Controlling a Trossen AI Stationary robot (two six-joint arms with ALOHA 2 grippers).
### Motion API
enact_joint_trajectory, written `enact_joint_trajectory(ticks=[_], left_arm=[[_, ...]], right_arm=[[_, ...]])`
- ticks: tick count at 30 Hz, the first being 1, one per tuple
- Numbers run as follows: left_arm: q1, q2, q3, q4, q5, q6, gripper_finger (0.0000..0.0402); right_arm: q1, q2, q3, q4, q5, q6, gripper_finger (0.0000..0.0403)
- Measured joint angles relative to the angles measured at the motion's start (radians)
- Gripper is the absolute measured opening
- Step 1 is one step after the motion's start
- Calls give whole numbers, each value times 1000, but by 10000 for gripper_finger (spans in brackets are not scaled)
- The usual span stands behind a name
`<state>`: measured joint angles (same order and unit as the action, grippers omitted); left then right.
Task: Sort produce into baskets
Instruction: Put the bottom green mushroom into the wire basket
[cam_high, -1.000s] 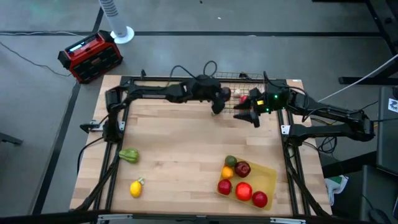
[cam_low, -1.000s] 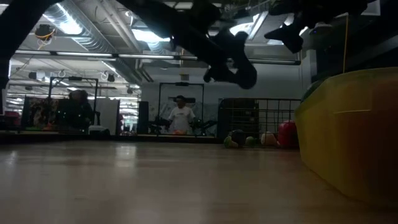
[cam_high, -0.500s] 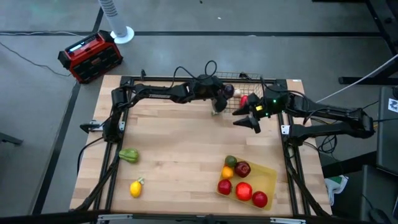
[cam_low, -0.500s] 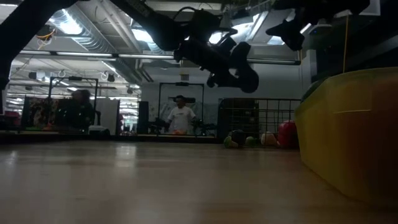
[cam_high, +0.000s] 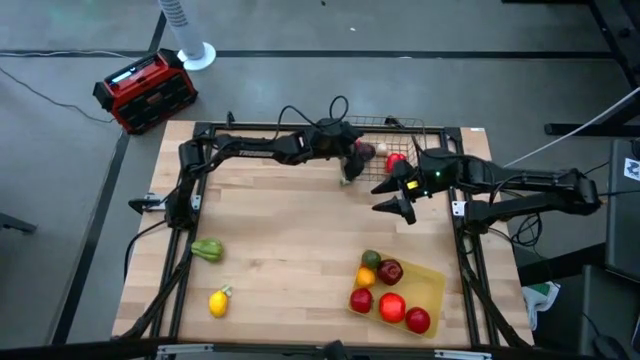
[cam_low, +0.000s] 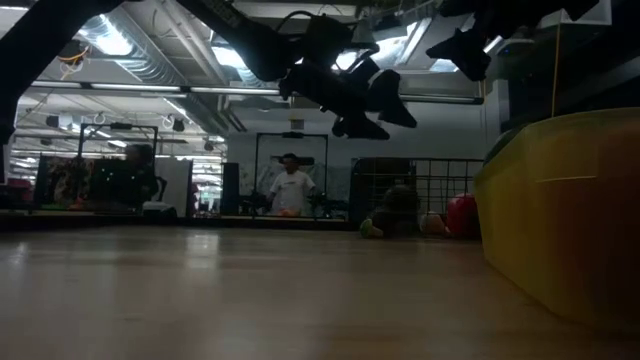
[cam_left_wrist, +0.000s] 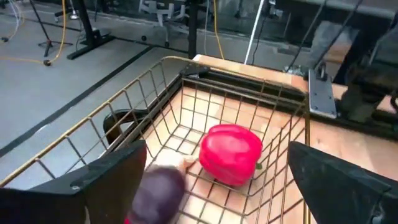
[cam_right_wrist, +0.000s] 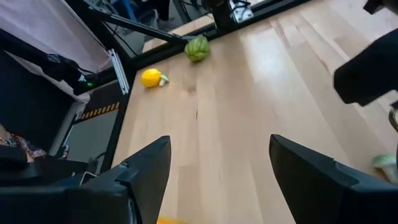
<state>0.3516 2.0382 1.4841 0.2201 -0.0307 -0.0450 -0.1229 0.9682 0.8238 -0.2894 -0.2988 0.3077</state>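
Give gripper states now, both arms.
Left gripper: open over the wire basket, holding nothing.
Right gripper: open, empty, above the table.

Red pepper (cam_left_wrist: 231, 154) in wire basket (cam_left_wrist: 155, 93); six fruits in yellow tray (cam_high: 432, 284).

Grey floor (cam_high: 420, 90), red-and-black box (cam_high: 145, 91)

Pale wooden plank worktop (cam_high: 290, 240), black-framed.
Directly on it: gold wire-mesh basket (cam_high: 425, 131) at far edge, translucent yellow plastic tray (cam_high: 432, 287), green pepper (cam_high: 207, 249), yellow pepper (cam_high: 218, 301).
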Motion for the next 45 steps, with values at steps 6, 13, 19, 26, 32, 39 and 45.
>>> enact_joint_trajectory(ticks=[6, 13, 19, 26, 32, 39, 45], left_arm=[[28, -48, 0, -19, 0, -46, 388], [50, -188, 0, -225, 0, 13, 388], [31, -353, 0, -542, 0, -3, 388], [-75, -522, 0, -1040, 2, -224, 388], [-269, -590, 0, -1449, 4, -607, 388], [-597, -593, -20, -1651, 4, -1075, 388], [-835, -593, -86, -1582, 5, -1414, 388]], right_arm=[[-1, 13, 0, -1, 37, 0, 269], [-1, 20, 0, -9, 65, 0, 269], [-1, 20, 0, -9, 84, 0, 269], [-1, 20, 0, -23, 91, -2, 269], [-2, 20, 0, -29, 91, -2, 269], [-2, 20, 0, -29, 90, -2, 269], [-2, 20, 0, -29, 90, -2, 269]])
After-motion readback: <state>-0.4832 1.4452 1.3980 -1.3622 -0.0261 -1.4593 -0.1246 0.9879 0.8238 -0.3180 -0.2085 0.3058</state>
